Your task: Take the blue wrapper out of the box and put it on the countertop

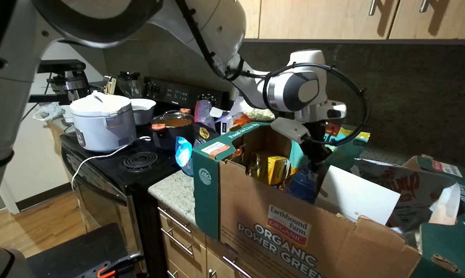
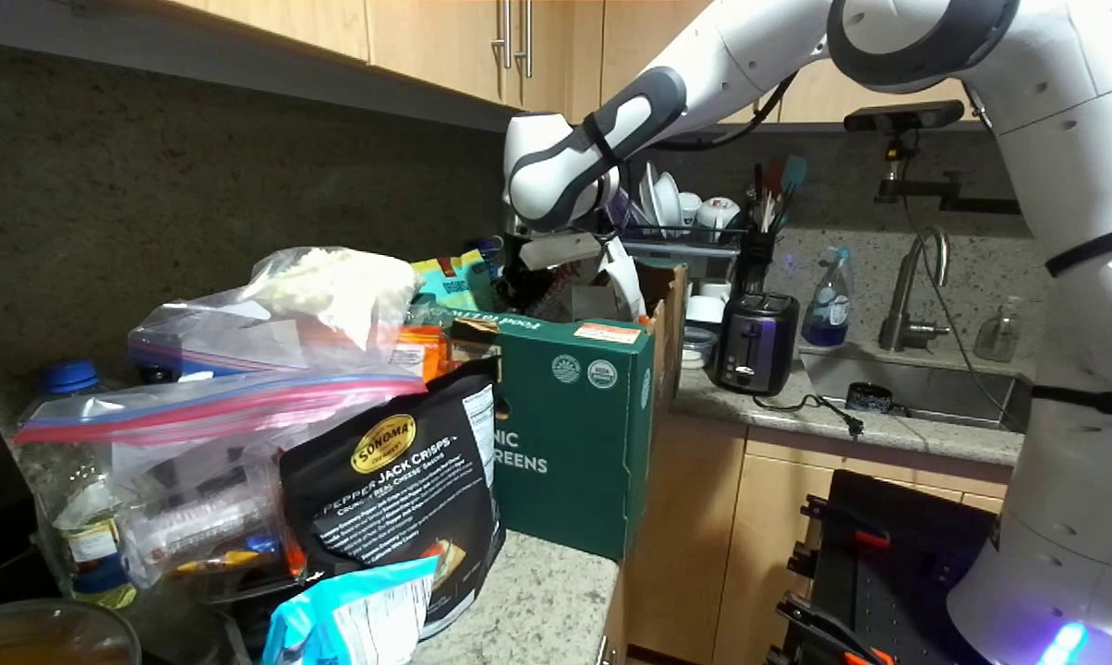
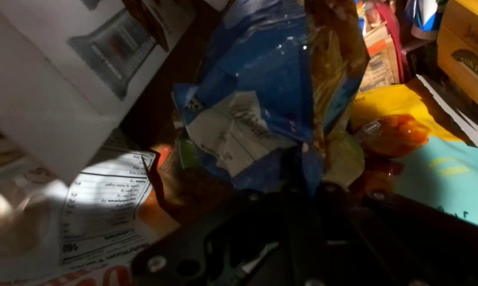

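Observation:
The crumpled blue wrapper (image 1: 302,184) is inside the cardboard box (image 1: 252,204), near its front wall. In the wrist view the wrapper (image 3: 266,75) shows shiny blue with a whitish patch. My gripper (image 1: 315,164) reaches down into the box from above. In the wrist view its dark fingers (image 3: 302,178) are close together with a fold of the wrapper pinched between them. The fingertips are dark and partly hidden. In an exterior view the box's green side (image 2: 565,499) hides the wrapper. The speckled countertop (image 1: 174,193) shows beside the box, also in an exterior view (image 2: 556,591).
A white carton (image 1: 356,193), a yellow box (image 1: 277,170) and a teal pouch (image 1: 348,148) crowd the gripper. The box walls surround it. A black snack pouch (image 2: 399,499) and a cyan bag (image 2: 362,614) stand on the counter beside the box. The stove (image 1: 140,160) adjoins.

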Controlling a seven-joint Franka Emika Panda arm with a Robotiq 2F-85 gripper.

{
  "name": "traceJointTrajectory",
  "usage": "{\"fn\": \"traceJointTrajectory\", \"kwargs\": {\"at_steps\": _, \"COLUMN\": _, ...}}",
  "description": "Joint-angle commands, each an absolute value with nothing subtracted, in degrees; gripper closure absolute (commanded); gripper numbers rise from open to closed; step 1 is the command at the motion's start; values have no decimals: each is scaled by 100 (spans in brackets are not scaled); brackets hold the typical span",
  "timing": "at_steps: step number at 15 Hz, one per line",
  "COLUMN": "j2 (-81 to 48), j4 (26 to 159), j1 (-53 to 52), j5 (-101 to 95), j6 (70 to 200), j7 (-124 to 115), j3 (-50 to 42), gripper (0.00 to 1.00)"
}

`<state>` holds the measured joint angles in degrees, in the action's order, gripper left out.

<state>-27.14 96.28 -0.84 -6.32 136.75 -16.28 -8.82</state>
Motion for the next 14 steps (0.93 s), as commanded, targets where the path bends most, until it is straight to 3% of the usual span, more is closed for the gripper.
{"fn": "traceJointTrajectory", "kwargs": {"at_steps": 1, "j2": -2241, "j4": 9638, "j1": -212, "j5": -929, "j6": 13218, "j7": -1761, "j3": -935, "gripper": 99}}
{"fn": "traceJointTrajectory", "kwargs": {"at_steps": 14, "j2": -1102, "j4": 9460, "j1": -371, "j5": -1824, "j6": 12614, "j7": -1347, "j3": -579, "gripper": 99}}
